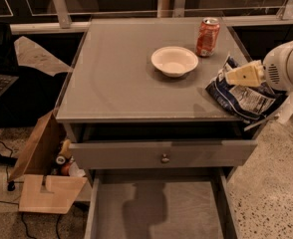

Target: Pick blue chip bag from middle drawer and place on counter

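The blue chip bag (234, 96) lies crumpled at the right front corner of the counter (116, 78), and its right part hangs past the counter's edge. My gripper (242, 75) comes in from the right on a white arm (287, 66). Its cream fingers (246, 73) are open above the bag. The middle drawer (156, 210) is pulled out below, and its flat grey floor is bare.
A white bowl (174, 61) and an orange-red soda can (208, 36) stand on the counter behind the bag. The drawer with the round knob (164, 158) is slightly open. An open cardboard box (42, 178) sits on the floor at left.
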`<state>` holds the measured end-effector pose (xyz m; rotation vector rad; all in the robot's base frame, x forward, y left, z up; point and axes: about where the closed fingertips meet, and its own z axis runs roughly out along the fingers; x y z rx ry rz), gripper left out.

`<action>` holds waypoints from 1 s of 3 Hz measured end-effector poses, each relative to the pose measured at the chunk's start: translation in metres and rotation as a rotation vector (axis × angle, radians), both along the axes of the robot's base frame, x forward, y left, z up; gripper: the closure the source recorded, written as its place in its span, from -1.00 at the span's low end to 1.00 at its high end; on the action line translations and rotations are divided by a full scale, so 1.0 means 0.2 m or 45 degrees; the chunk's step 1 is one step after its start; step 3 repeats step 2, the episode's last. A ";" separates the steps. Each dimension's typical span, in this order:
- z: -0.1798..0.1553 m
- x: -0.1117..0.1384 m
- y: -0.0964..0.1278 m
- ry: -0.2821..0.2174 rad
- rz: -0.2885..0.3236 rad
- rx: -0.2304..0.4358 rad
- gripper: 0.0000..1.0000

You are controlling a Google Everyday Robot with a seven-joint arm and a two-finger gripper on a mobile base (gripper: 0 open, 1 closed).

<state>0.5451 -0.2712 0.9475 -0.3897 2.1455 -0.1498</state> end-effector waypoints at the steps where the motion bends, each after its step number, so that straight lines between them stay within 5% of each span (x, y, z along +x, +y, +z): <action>1: 0.00 0.00 0.00 0.000 0.000 0.000 -1.00; 3: 0.00 0.00 0.00 0.000 0.000 0.000 -1.00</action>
